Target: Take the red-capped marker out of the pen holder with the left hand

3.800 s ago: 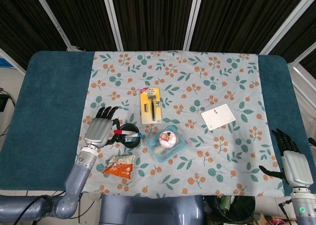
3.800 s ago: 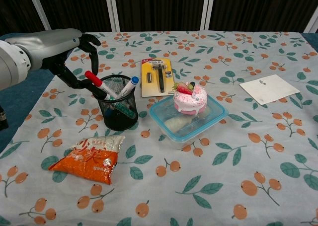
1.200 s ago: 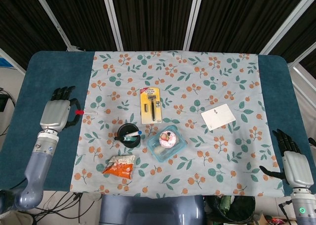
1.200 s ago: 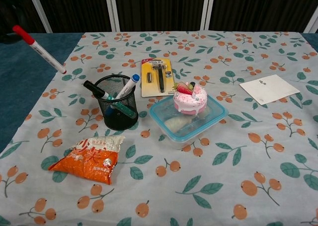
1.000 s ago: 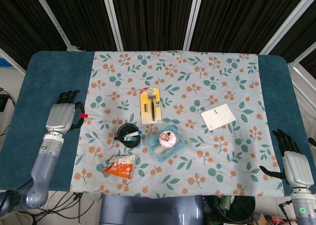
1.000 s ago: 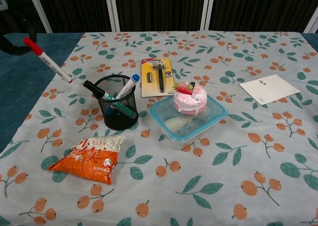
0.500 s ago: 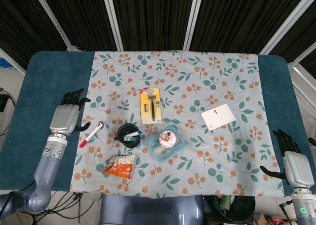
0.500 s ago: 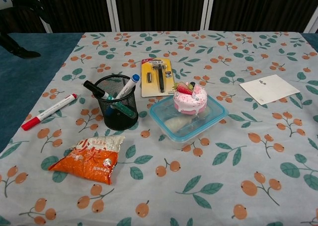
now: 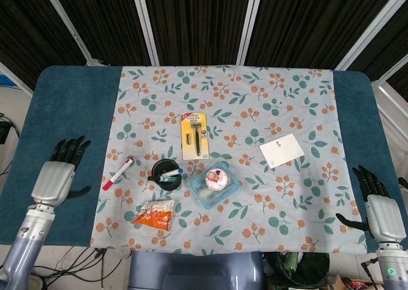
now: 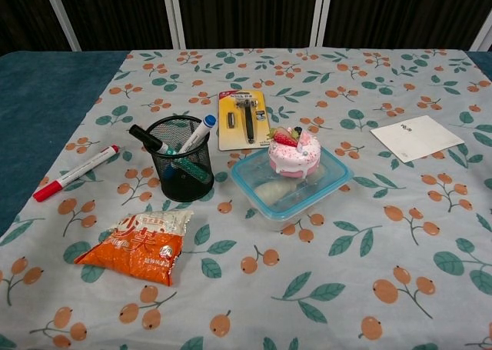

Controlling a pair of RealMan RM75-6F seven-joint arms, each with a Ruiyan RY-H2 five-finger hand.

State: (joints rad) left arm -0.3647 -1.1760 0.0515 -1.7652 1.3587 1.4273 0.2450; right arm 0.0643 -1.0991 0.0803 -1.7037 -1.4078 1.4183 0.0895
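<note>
The red-capped marker (image 9: 118,173) (image 10: 75,172) lies flat on the floral cloth, left of the black mesh pen holder (image 9: 165,174) (image 10: 180,168). The holder stands upright with a blue-capped marker and a dark pen in it. My left hand (image 9: 55,174) hovers over the blue table surface at the left edge, well apart from the marker, fingers spread and empty. My right hand (image 9: 376,208) sits at the lower right corner, fingers apart, holding nothing. Neither hand shows in the chest view.
An orange snack packet (image 9: 153,214) (image 10: 138,246) lies in front of the holder. A clear blue-rimmed box (image 10: 290,184) with a pink cake stands to its right. A carded razor (image 9: 194,136) lies behind, and a white card (image 9: 282,150) at the right.
My left hand carried the marker out of the holder to the left, let it go onto the cloth, and has since drawn back toward the table's near left edge.
</note>
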